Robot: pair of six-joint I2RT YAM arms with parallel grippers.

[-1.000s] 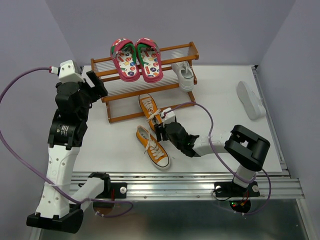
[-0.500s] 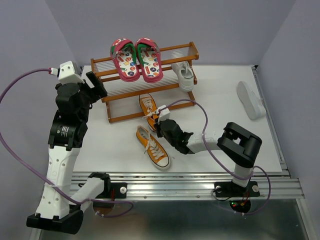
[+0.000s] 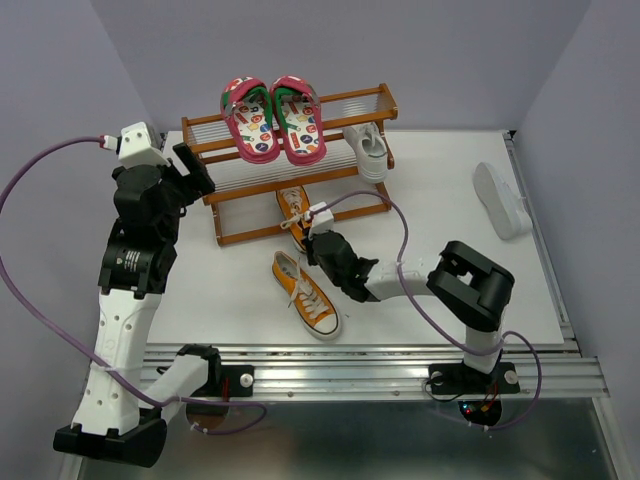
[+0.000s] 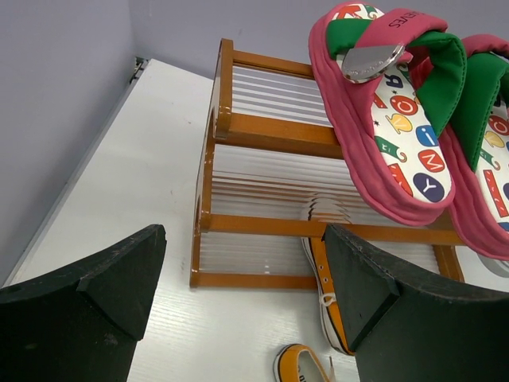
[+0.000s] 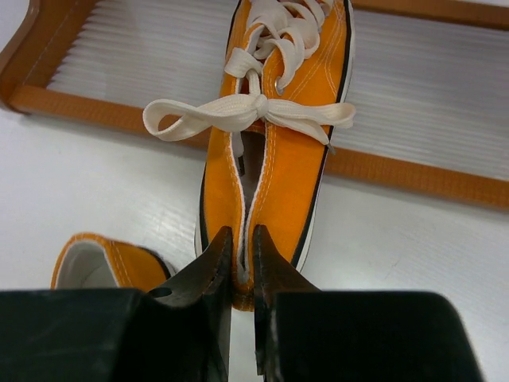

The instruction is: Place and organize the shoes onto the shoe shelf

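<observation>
My right gripper [image 3: 312,240] [image 5: 242,243] is shut on the heel of an orange white-laced sneaker [image 3: 292,208] [image 5: 274,159]. Its toe lies over the pale rods of the shoe shelf's [image 3: 200,128] [image 5: 398,171] lower tier, and its heel is over the table. The other orange sneaker [image 3: 305,293] [image 5: 99,263] lies on the table, nearer the arms. The pink pair [image 3: 272,118] [image 4: 398,119] rests on the top tier. One white sneaker [image 3: 368,150] sits at the shelf's right end. My left gripper [image 3: 190,165] [image 4: 242,239] hovers open and empty left of the shelf.
A second white sneaker [image 3: 500,200] lies on the table at the far right, near the table edge. The purple wall stands close behind the shelf. A purple cable [image 3: 395,215] loops above the right arm.
My right gripper has shut on the orange sneaker's heel and pushed the shoe away from the arms, its toe now on the lower tier. The left arm has not moved.
</observation>
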